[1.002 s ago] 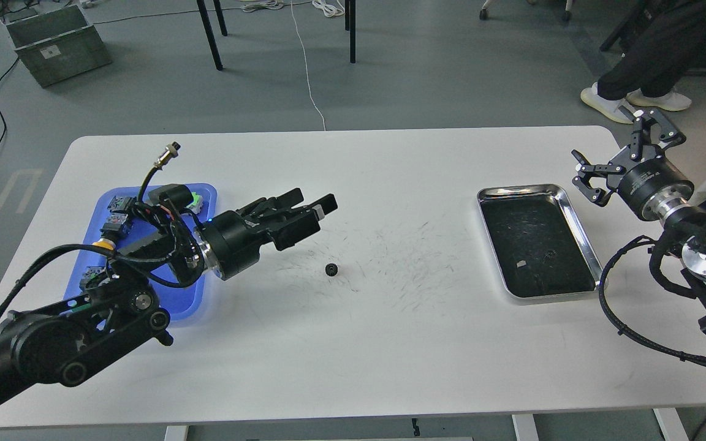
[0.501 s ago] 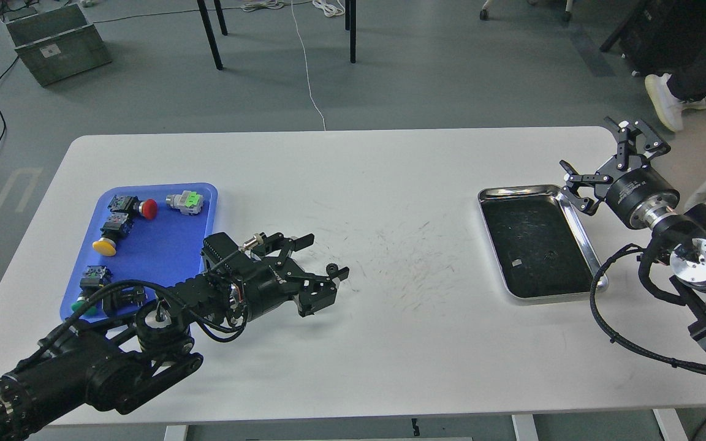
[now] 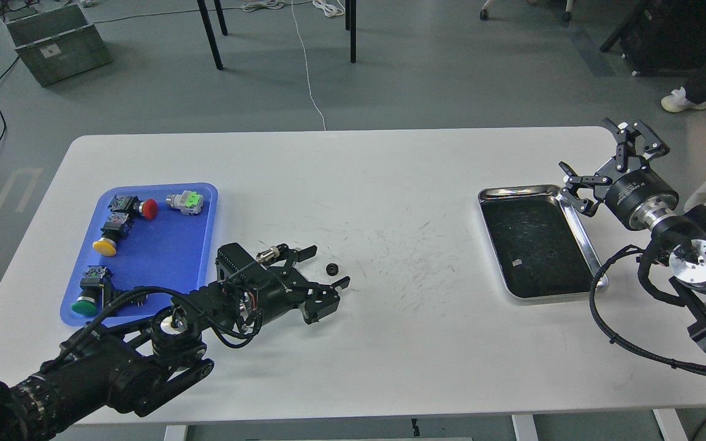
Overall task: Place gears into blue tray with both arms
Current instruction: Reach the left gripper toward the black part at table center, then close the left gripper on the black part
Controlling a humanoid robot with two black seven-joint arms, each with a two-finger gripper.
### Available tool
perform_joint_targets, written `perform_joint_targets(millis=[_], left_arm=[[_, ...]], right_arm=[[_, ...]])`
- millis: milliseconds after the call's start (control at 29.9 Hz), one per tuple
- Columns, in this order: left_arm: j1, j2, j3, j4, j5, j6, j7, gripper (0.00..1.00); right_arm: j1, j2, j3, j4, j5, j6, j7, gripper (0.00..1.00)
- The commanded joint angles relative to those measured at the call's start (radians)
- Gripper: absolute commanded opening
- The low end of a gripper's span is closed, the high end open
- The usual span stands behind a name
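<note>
The left gripper (image 3: 330,265) has sunk lower and eased back a touch since half a second ago; its fingers stand wide apart either side of the gear (image 3: 331,268), gripping nothing; the gear lies on the white table (image 3: 390,343), well right of the blue tray (image 3: 157,257); the right gripper (image 3: 598,158) has barely moved, spread open and empty by the steel tray (image 3: 580,229); no writing is legible anywhere.

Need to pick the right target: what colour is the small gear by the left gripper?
Black, the gear, clearest in the head view.
</note>
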Motion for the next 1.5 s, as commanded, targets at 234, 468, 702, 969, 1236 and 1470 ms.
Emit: perform_joint_targets(millis=[234,468,702,969,1236,1470], left_arm=[[-0.005,-0.022,0.015,0.048,0.002,0.016,-0.002,0.66],[-0.005,-0.024,0.017,0.056,0.008,0.016,0.0,0.46],[-0.005,-0.028,0.035,0.063,0.01,0.016,-0.002,0.26],[-0.008,-0.028,0.038,0.063,0.008,0.022,-0.002,0.05],[-0.028,-0.011,0.028,0.046,-0.006,0.047,-0.003,0.05],[-0.079,0.134,-0.008,-0.105,-0.075,0.052,0.0,0.05]], right_arm=[[0.0,0.002,-0.001,0.0,0.0,0.0,0.001,0.96],[0.0,0.002,0.0,0.0,-0.001,0.0,0.001,0.96],[0.001,0.002,-0.001,0.0,-0.005,0.0,0.001,0.96],[0.003,0.002,-0.001,0.0,-0.005,0.0,0.001,0.96],[0.006,0.002,-0.001,0.002,-0.005,0.0,0.001,0.96],[0.015,0.002,-0.001,0.002,-0.005,0.0,0.001,0.96]])
